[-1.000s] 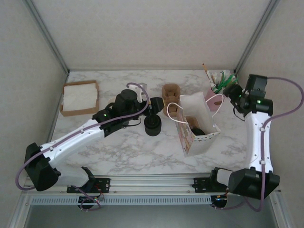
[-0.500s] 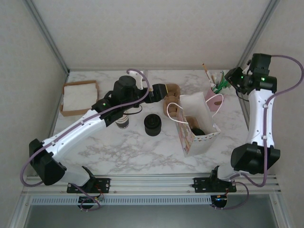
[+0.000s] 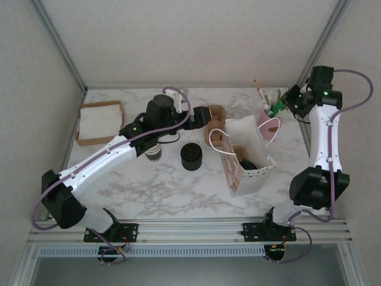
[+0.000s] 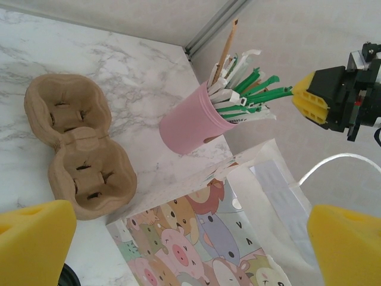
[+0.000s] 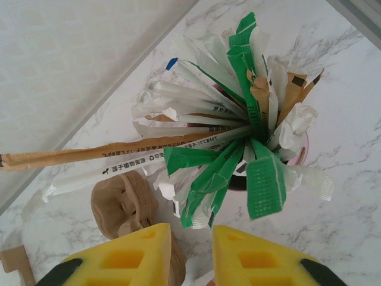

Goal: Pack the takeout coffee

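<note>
Yellow-padded left gripper (image 4: 190, 238): jaws spread wide left of paper bag (image 4: 172, 229).
Right gripper (image 5: 191, 241): jaws nearly together above green sachets (image 5: 214, 173), grasp unclear.
Takeout coffee (image 3: 153, 154): upright on marble table (image 3: 155, 185).

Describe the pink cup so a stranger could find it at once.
Go to the far right corner of the marble table, just beyond the white paper bag printed with cartoon animals. The pink cup stands there: the only pink container, bristling with green, white and brown wrapped sticks.
</note>
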Available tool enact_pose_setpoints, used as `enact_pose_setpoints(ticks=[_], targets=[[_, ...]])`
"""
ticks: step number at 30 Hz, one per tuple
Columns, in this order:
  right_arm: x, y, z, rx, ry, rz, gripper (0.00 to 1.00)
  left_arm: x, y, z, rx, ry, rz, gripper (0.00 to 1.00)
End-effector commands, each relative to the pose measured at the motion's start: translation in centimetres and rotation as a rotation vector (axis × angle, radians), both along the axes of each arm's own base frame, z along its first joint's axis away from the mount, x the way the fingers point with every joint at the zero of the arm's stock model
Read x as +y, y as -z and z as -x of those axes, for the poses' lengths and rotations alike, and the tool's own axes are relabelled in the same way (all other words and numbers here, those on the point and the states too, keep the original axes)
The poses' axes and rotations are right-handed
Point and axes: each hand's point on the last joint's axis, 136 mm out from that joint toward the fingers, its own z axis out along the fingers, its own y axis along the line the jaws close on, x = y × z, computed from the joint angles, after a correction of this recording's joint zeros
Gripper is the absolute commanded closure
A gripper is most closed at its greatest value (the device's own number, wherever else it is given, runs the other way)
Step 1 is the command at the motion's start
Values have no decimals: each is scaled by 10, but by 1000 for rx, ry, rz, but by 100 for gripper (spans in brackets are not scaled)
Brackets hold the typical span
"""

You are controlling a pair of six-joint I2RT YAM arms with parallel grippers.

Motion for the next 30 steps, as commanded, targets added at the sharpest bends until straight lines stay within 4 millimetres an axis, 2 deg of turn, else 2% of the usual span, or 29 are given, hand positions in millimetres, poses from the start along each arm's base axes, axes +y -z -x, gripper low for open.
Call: enact_pose_setpoints(ticks=[1,8,15,30], targets=[[4,-6,-9,-20,-16,-14,76,2,-4,-1,-18,9,6,0],[3,0,-19,-13,-16,-17,77,3,-3,-2,-16,3,5,0],[1,2,-28,-9,-15,-16,81,5,-2,-3,-15,-3,3,1],[0,8,-33,12,-25,-13,87,6,0,-5,-13,-5,5,1]])
